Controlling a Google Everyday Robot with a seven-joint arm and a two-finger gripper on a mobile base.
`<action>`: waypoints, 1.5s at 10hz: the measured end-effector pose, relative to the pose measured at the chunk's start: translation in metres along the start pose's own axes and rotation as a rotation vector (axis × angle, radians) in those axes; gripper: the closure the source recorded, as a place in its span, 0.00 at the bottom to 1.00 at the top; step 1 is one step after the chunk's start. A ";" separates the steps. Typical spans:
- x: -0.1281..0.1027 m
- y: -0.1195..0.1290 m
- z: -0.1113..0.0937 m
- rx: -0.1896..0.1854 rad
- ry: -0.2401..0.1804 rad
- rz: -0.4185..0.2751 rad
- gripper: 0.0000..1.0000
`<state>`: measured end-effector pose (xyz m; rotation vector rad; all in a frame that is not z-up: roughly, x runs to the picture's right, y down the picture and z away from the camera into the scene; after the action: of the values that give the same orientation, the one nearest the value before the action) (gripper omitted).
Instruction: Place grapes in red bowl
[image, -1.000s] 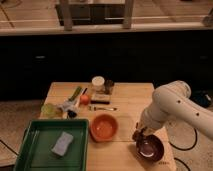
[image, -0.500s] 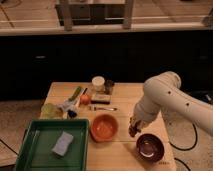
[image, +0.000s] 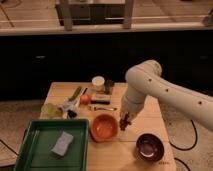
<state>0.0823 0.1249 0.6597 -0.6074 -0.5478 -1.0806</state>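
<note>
The gripper (image: 123, 121) hangs just right of the red bowl (image: 104, 127), fingers pinching the grapes (image: 122, 124); released here, they'd likely drop onto the worktop (image: 150, 115).

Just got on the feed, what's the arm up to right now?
The white arm reaches over the wooden table, with the gripper high up, to the right of the red bowl. Something small and dark at its tip looks like the grapes, not yet in the bowl. The maroon bowl sits farther right, the green tray left.
</note>
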 end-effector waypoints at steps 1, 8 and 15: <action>0.000 -0.007 0.001 -0.007 -0.004 -0.014 0.96; -0.005 -0.049 0.015 -0.044 -0.047 -0.111 0.96; -0.016 -0.081 0.036 -0.059 -0.063 -0.160 0.96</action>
<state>-0.0019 0.1323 0.6900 -0.6595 -0.6294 -1.2346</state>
